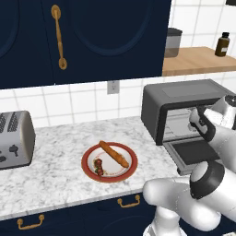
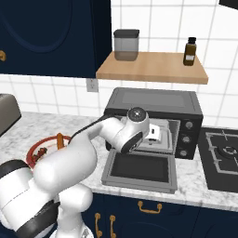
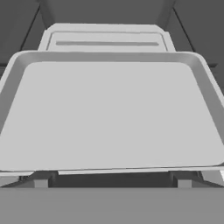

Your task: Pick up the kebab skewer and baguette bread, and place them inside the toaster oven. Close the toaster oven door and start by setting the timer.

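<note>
We note a silver two-slot toaster left on the marble counter. Red-rimmed round plate holds the golden baguette bread and kebab skewer. Dark grey toaster oven, door dropped open, holds a pale tray. Gripper at the oven's mouth; jaw state: cannot tell.

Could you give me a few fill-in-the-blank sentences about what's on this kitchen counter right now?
1. The toaster oven door is folded ____.
2. The baguette bread and the kebab skewer lie on a red ____.
3. The brown bottle stands on a wooden ____.
4. The silver toaster sits at the counter's ____ end in the left base view.

Missing words: down (open); plate; shelf; left
</note>
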